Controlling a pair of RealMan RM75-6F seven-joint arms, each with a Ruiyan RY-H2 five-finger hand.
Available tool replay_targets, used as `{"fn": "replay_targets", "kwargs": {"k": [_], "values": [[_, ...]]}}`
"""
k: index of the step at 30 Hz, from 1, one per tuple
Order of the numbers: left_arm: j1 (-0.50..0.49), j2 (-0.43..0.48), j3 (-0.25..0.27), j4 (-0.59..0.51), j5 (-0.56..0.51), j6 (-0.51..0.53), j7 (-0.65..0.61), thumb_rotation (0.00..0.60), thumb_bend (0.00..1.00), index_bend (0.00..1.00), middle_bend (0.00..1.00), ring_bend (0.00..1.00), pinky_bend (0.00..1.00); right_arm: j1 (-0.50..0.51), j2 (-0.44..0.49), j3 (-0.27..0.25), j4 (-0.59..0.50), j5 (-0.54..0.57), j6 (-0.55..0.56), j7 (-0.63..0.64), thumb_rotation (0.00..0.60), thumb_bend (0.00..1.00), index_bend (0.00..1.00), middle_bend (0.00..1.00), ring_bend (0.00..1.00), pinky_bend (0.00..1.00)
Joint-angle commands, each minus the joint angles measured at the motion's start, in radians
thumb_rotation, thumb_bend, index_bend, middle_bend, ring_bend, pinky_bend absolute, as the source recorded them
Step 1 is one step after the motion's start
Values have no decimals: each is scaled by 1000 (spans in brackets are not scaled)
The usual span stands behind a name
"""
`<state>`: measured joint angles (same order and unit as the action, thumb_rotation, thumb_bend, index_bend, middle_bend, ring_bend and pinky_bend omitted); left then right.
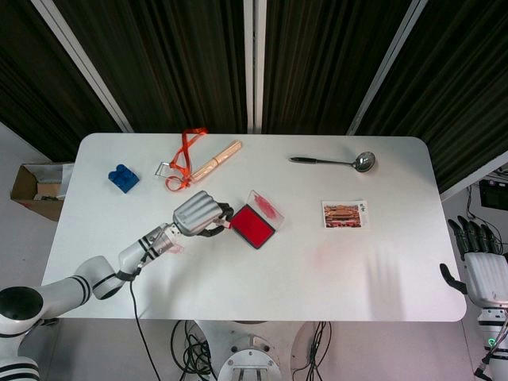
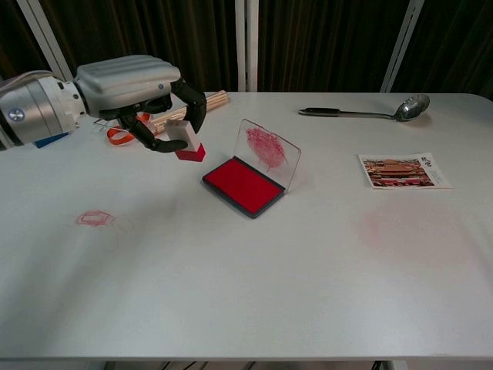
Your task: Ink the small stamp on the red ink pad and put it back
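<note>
My left hand [image 2: 131, 89] [image 1: 198, 213] holds the small stamp [image 2: 183, 140], a white block with a red base, pinched in its fingers above the table. It hovers just left of the red ink pad [image 2: 240, 185] [image 1: 252, 226], whose clear lid [image 2: 266, 153] stands open and smeared with red. A red stamp print [image 2: 94, 219] marks the table at the left. My right hand [image 1: 479, 258] rests off the table's right edge, fingers apart, holding nothing.
A blue block [image 1: 123, 178], an orange ribbon [image 1: 184, 159] and a bundle of wooden sticks [image 1: 216, 161] lie at the back left. A metal ladle [image 1: 333, 162] lies at the back right, a postcard [image 1: 344, 214] at the right. A faint red smudge [image 2: 400, 225] stains the table.
</note>
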<state>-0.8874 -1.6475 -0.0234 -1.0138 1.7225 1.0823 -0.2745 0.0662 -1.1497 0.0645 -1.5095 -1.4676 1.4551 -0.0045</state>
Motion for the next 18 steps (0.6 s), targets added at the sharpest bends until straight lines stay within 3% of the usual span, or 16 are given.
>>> {"fn": "replay_targets", "kwargs": {"k": [1, 8, 18], "values": [[-50, -63, -19, 50, -30, -72, -32, 600, 408, 603, 599, 976, 1000, -2, 2, 1, 2, 2, 2, 3, 600, 231, 0, 0, 0, 0], [-118, -174, -33, 178, -83, -201, -105, 600, 408, 602, 599, 976, 1000, 0, 3, 0, 4, 4, -5, 9, 600, 230, 0, 0, 0, 0], [-176, -285, -26, 342, -84, -222, -179, 600, 413, 602, 599, 981, 1000, 3, 3, 3, 10, 16, -16, 15, 600, 230, 0, 0, 0, 0]]}}
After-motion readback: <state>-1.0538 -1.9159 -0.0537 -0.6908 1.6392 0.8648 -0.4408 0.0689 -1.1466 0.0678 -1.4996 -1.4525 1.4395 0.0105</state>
